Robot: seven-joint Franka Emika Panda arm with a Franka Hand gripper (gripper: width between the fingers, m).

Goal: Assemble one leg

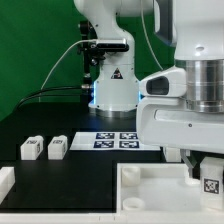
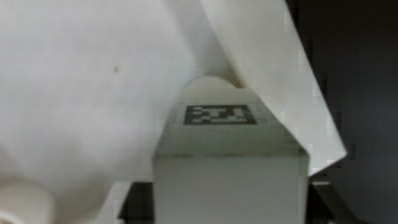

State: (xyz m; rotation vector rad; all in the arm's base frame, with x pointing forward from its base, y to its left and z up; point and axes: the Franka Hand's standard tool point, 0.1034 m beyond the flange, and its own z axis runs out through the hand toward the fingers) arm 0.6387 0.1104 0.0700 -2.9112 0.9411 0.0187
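My gripper (image 1: 203, 176) is shut on a leg (image 1: 211, 183), a small white block with a black-and-white tag, and holds it over the right part of the large white tray (image 1: 150, 192). In the wrist view the leg (image 2: 221, 150) stands between my dark fingers (image 2: 139, 196) with its tag facing the camera. Its far end is at the tray's raised rim (image 2: 267, 70); I cannot tell if it touches. Two more legs (image 1: 32, 148) (image 1: 57, 147) lie side by side on the black table at the exterior view's left.
The marker board (image 1: 118, 138) lies flat in front of the arm's base (image 1: 112, 90). A white piece (image 1: 5, 182) shows at the exterior view's lower left edge. A green backdrop stands behind the table.
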